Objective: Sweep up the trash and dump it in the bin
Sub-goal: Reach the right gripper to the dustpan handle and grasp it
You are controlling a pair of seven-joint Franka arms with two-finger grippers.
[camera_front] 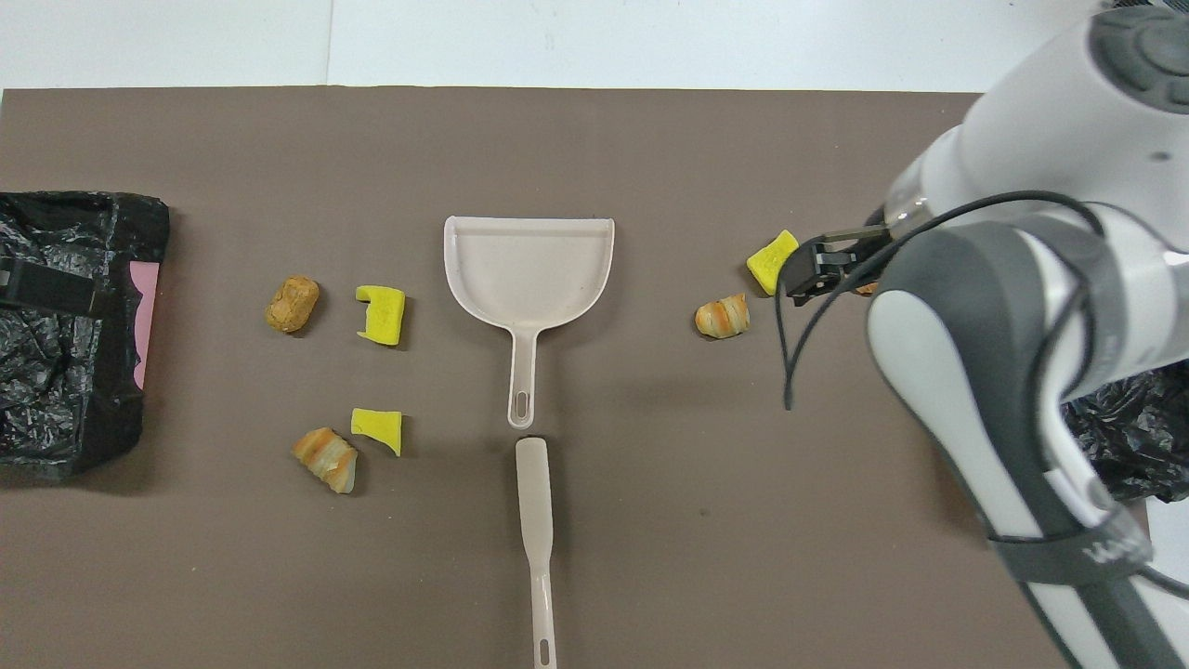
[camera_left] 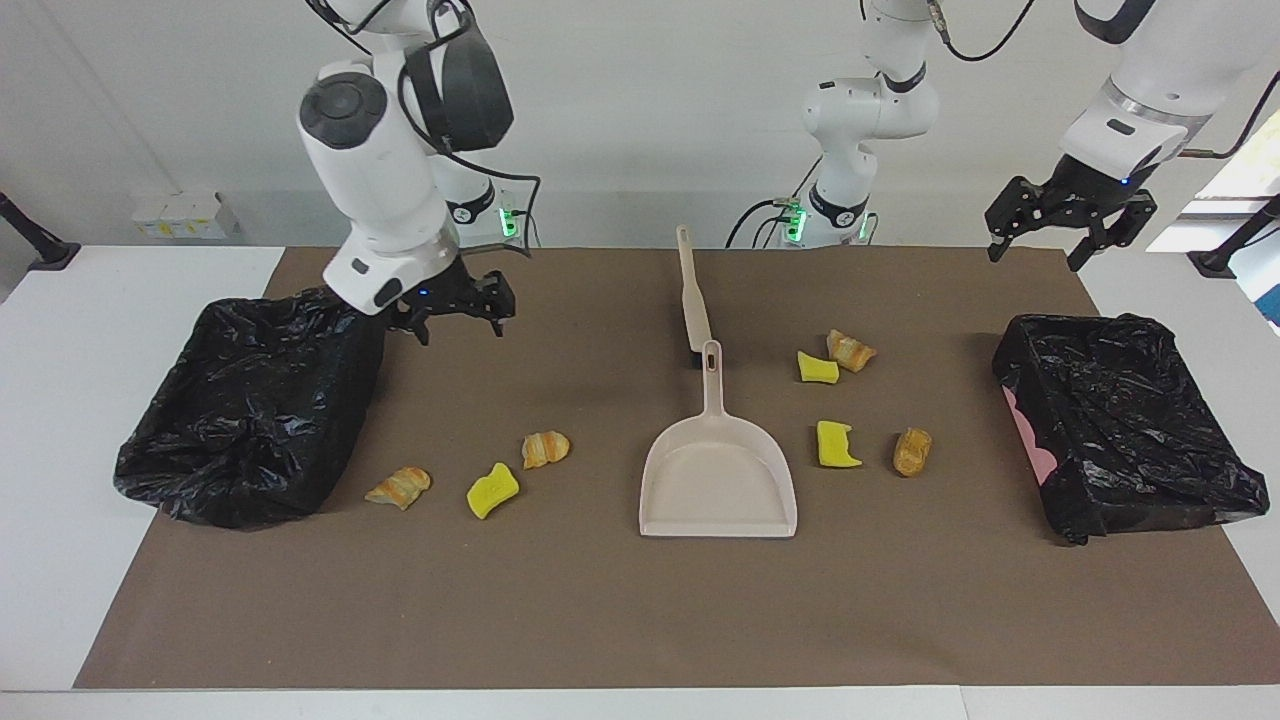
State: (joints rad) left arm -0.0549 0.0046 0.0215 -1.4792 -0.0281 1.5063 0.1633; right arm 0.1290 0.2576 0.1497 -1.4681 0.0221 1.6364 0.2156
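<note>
Trash lies scattered on the brown mat in two groups, one on each side of the beige dustpan. Toward the right arm's end lie three scraps: a striped pastry lump, a yellow spongy chunk and a second pastry lump, all near the black-bagged bin at that end. Toward the left arm's end lie four: a yellow chunk touching a pastry lump, and farther from the robots another yellow chunk beside a brown lump. A second black-bagged bin sits at the left arm's end.

The dustpan lies flat at mid-table, its handle pointing toward the robots. The brush lies in line with it, nearer to the robots, its end just beside the dustpan handle's tip.

The right gripper hangs high over the mat just beside the bin at its end, jaws wide apart and holding nothing. The left gripper waits in the air over the mat's edge near the other bin, its jaws also spread wide and empty.
</note>
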